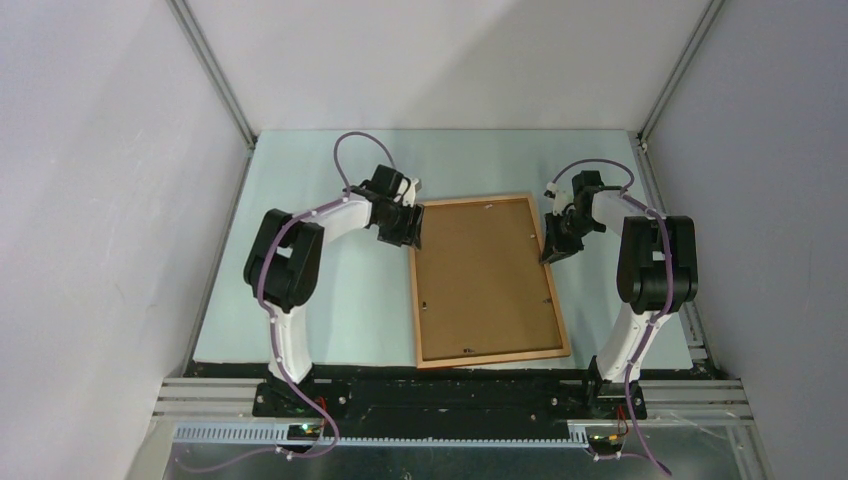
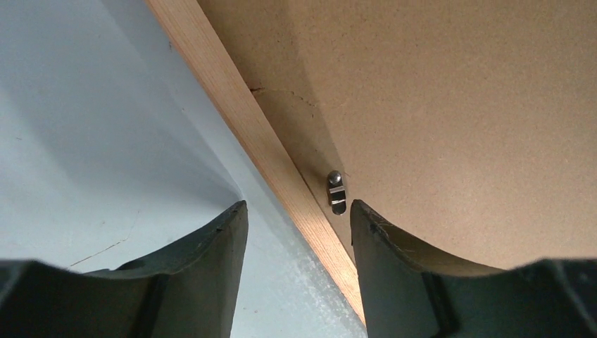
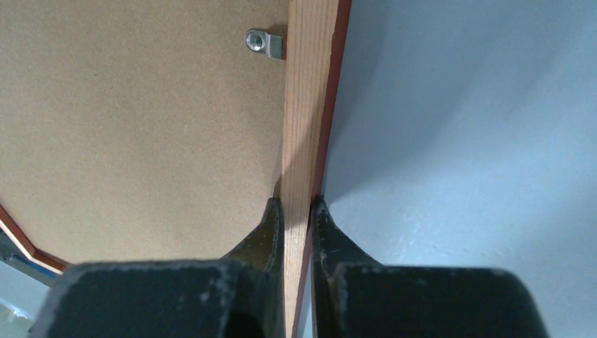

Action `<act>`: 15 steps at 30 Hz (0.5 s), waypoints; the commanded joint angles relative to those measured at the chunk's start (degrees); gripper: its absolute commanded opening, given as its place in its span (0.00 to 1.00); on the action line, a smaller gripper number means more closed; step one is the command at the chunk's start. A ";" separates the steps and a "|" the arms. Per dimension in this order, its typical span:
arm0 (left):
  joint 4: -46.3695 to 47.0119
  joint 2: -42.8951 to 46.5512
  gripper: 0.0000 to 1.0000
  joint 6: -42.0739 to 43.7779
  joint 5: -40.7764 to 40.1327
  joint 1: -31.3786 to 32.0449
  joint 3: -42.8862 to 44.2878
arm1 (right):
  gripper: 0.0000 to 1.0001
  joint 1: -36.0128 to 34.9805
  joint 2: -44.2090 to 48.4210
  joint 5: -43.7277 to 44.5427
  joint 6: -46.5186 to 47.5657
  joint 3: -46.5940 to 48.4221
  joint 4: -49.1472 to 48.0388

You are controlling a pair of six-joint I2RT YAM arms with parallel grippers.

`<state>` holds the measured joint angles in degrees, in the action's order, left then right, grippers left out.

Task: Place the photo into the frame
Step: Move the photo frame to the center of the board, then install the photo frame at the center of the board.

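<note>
The frame [image 1: 414, 290] lies face down in the middle of the table with the brown backing board [image 1: 485, 280] set in it. The photo is hidden. My left gripper [image 1: 408, 232] is at the far end of the frame's left rail. It stands open [image 2: 299, 208], one finger over the table and the other over the backing board [image 2: 457, 105], with the rail [image 2: 232, 98] between them untouched. My right gripper [image 1: 553, 240] is at the right rail, shut [image 3: 296, 204] on that wooden rail [image 3: 306, 91], one finger on each side.
Small metal turn clips [image 2: 336, 191] [image 3: 265, 44] sit on the backing board beside the rails. Grey enclosure walls close in the pale table mat [image 1: 330, 300] on the left, right and far sides. The frame's near edge [image 1: 495, 358] lies close to the mat's front edge.
</note>
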<state>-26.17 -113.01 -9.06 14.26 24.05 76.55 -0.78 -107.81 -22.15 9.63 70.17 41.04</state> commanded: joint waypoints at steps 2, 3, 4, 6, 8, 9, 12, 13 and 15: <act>0.20 -1.75 0.60 -0.56 -2.52 0.79 1.18 | 0.00 -0.45 -0.34 -3.42 -0.34 -0.91 0.36; 0.22 -1.76 0.60 -0.77 -2.68 1.03 1.06 | 0.00 -0.45 -0.36 -3.49 -0.37 -0.91 0.32; 0.22 -1.88 0.59 -0.91 -2.97 1.19 1.01 | 0.00 -0.43 -0.36 -3.50 -0.33 -0.91 0.35; 0.32 -2.05 0.59 -1.33 -3.51 1.70 0.97 | 0.00 -0.45 -0.44 -3.55 -0.36 -0.91 0.24; 0.39 -2.30 0.59 -1.91 -3.83 2.27 1.03 | 0.00 -0.45 -0.47 -3.74 -0.24 -0.86 0.26; 0.39 -2.35 0.59 -2.05 -4.14 2.65 1.11 | 0.00 -0.45 -0.51 -3.79 -0.23 -0.88 0.31; 0.40 -2.35 0.59 -2.30 -5.02 3.28 1.15 | 0.00 -0.39 -0.51 -3.86 -0.18 -0.89 0.45; 0.39 -2.37 0.59 -2.37 -5.51 3.41 1.19 | 0.00 -0.31 -0.49 -3.88 -0.20 -0.91 0.50; 0.46 -2.51 0.58 -2.52 -6.19 3.53 1.26 | 0.00 -0.22 -0.48 -4.05 -0.14 -0.91 0.45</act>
<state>-25.36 -113.49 -10.46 10.28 26.57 77.10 -0.78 -107.81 -22.22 9.63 70.17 41.04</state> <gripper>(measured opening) 0.585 0.098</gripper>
